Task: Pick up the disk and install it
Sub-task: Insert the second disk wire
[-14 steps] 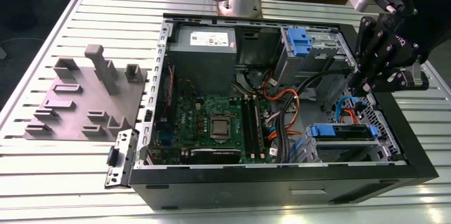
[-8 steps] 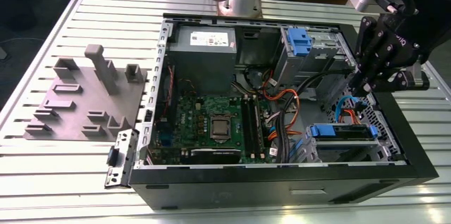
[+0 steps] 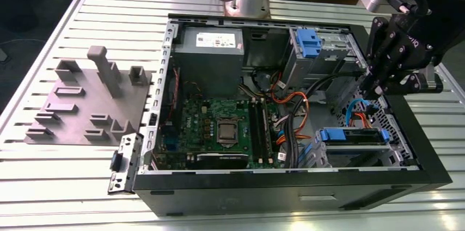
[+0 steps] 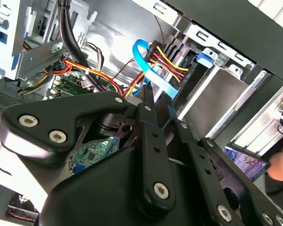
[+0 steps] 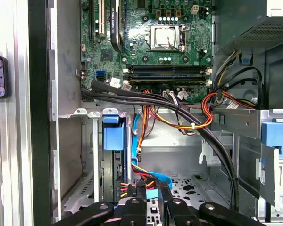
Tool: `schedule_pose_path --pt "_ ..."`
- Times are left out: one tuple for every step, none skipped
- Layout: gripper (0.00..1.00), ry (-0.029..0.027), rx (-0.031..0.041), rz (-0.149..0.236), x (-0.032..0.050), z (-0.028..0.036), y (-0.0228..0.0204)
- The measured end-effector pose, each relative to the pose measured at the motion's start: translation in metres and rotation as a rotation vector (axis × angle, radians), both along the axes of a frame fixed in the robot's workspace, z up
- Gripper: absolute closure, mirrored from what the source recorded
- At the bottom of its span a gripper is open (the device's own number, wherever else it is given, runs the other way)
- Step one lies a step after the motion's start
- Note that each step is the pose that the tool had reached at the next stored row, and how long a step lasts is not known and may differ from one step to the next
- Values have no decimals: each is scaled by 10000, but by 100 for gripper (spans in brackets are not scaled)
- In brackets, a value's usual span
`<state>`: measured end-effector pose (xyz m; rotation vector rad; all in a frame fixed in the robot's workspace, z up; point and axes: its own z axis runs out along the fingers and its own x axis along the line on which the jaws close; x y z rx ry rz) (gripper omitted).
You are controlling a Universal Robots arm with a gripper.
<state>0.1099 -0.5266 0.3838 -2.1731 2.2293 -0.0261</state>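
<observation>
Disk (image 3: 353, 135) seated in its bay, just below hand (image 3: 365, 93).

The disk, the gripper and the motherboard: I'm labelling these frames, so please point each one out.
disk (image 3: 354, 135), exterior view, on its blue carrier front in the bay.
gripper (image 3: 368, 90), exterior view, at its black tips above the case.
motherboard (image 5: 146, 37), first wrist view, on the green board.

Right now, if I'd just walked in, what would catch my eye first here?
Probably the open computer case lying on the slatted table, its green motherboard bared. Next, the black gripper poised over the case's far corner on the exterior view's right, above a tangle of orange and blue cables. Below sits the disk in its blue-framed bay.
</observation>
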Motion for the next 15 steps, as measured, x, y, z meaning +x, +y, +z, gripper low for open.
schedule_pose_path --pt "75 0 0 0 0 0 0" --pt "75 0 0 0 0 0 0" --pt "75 0 0 0 1 0 0" --pt "75 0 0 0 34 0 0" --pt "75 0 0 0 34 0 0" --pt "75 0 0 0 43 0 0" --pt "75 0 0 0 52 0 0" --pt "75 0 -1 0 52 0 0" --pt "75 0 0 0 52 0 0" --pt "75 0 0 0 52 0 0" --pt "75 0 0 -1 52 0 0" --pt "75 0 0 0 53 0 0" --pt "75 0 0 -1 53 0 0" --pt "75 -2 -3 0 53 0 0" --pt "75 -2 -4 1 53 0 0"
